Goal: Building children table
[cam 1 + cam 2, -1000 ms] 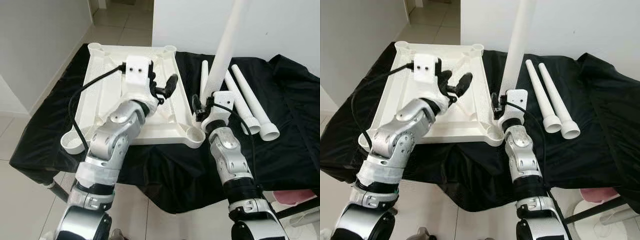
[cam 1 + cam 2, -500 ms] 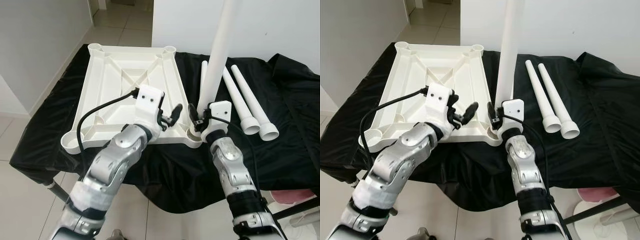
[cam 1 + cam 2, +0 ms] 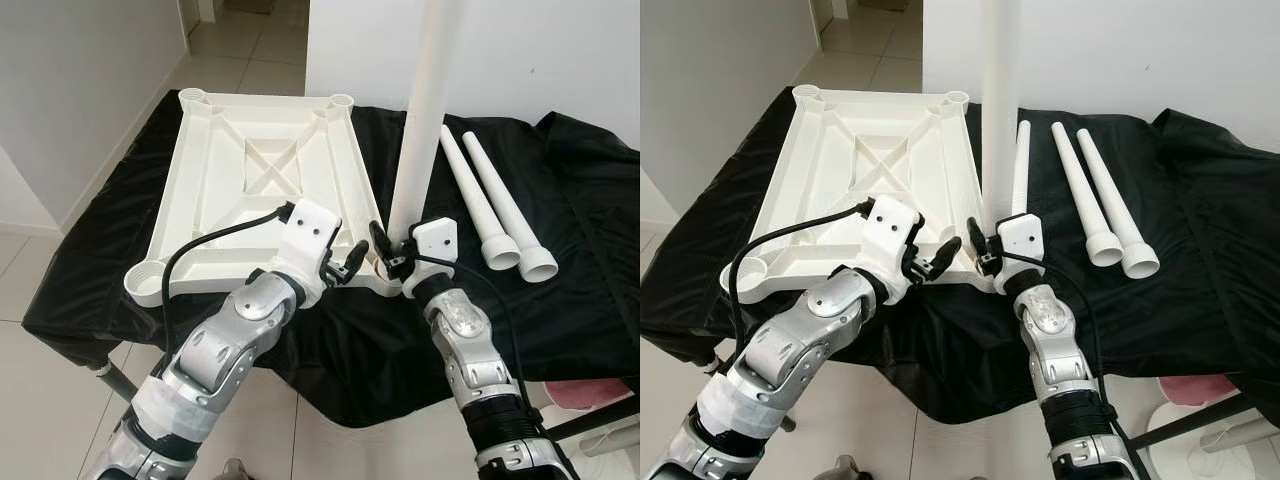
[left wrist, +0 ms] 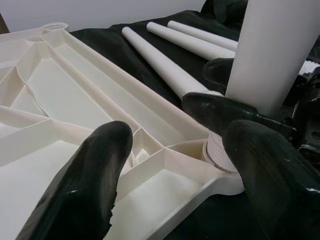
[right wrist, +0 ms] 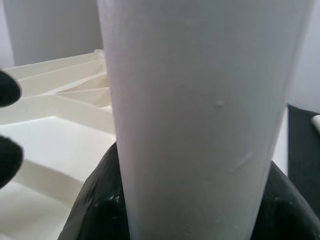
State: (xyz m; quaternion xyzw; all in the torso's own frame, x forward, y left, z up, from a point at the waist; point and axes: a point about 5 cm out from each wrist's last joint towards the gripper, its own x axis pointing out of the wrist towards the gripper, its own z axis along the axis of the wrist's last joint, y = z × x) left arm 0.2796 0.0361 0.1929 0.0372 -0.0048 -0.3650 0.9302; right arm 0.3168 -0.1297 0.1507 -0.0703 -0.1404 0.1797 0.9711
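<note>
my right claw (image 3: 388,258) grips the upright white leg (image 3: 418,130), its foot at the near right corner socket of the upside-down tabletop (image 3: 260,180) on the black-draped counter (image 3: 580,230), while my left claw (image 3: 343,268) hovers open just beside that corner; three spare legs (image 3: 1080,190) lie nearby.

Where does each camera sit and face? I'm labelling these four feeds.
Left eye, right eye: on the head, looking down at the tabletop; both arms show.
Left wrist: along the open left hand toward the corner socket.
Right wrist: against the upright leg in the right hand.
Shared: that leg and tabletop.
</note>
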